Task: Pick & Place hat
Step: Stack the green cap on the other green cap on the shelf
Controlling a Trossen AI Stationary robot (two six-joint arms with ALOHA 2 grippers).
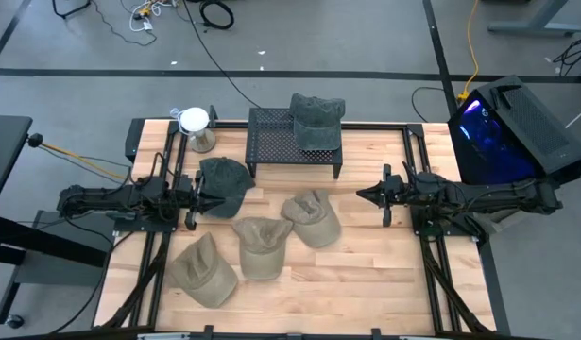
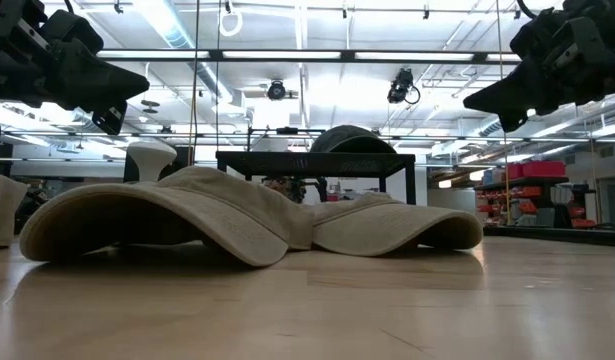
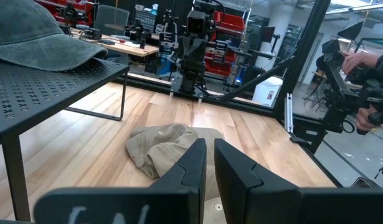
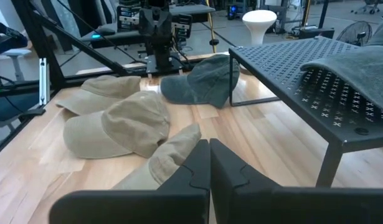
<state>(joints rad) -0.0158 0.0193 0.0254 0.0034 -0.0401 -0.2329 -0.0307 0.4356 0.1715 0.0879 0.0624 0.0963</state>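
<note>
A dark green hat (image 1: 316,119) lies on a black perforated rack (image 1: 281,142) at the table's far middle. It also shows in the low view (image 2: 349,138). A second dark green hat (image 1: 224,184) lies on the table in front of the rack's left end. Three tan hats (image 1: 312,219) (image 1: 262,247) (image 1: 203,271) lie on the table nearer the front. My left gripper (image 1: 197,202) hovers beside the second dark hat's near-left side, raised off the table (image 2: 122,95). It is shut but for a thin slit (image 3: 209,146), and empty. My right gripper (image 1: 370,195) hovers right of the tan hats, shut (image 4: 210,146) and empty.
A white head-shaped stand (image 1: 194,123) stands at the far left of the table. A black case with a lit screen (image 1: 503,132) sits beyond the right edge. A person's hands (image 3: 365,62) show beyond the table. Bare wood lies along the near edge (image 1: 366,293).
</note>
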